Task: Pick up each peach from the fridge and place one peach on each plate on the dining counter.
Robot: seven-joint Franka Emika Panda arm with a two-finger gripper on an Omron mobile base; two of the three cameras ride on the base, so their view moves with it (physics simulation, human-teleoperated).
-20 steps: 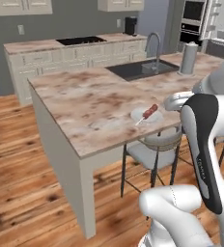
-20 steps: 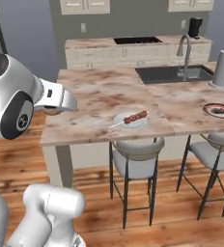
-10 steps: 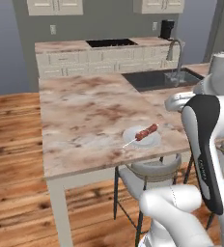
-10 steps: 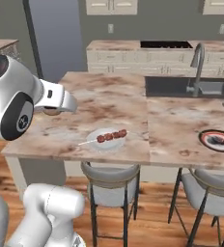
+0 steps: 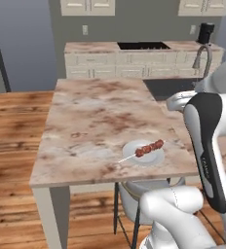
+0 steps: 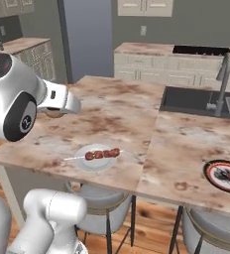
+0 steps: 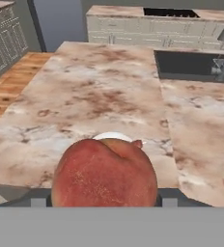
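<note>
My gripper (image 7: 104, 198) is shut on a peach (image 7: 104, 177), orange-red and round, which hides the fingertips. It hangs over the near edge of the dining counter (image 7: 85, 91). Just beyond the peach peeks the rim of the pale plate (image 7: 113, 136). That plate (image 5: 143, 151) (image 6: 97, 158) carries a meat skewer (image 6: 102, 154). The dark plate with the patterned rim (image 6: 226, 174) lies further right near the counter's front edge. In the right base view a sliver of the peach (image 6: 53, 113) shows under my wrist, left of the pale plate. The fridge is out of view.
A dark inset sink (image 6: 196, 99) with a tall steel tap (image 6: 221, 82) lies at the counter's far right. Grey stools (image 6: 99, 203) stand under the near edge. A back counter with a black cooktop (image 5: 141, 46) runs along the wall.
The whole picture has shifted as the base drove: the dining counter now faces me squarely and closer, with the pale plate nearly ahead. The arm keeps its pose.
</note>
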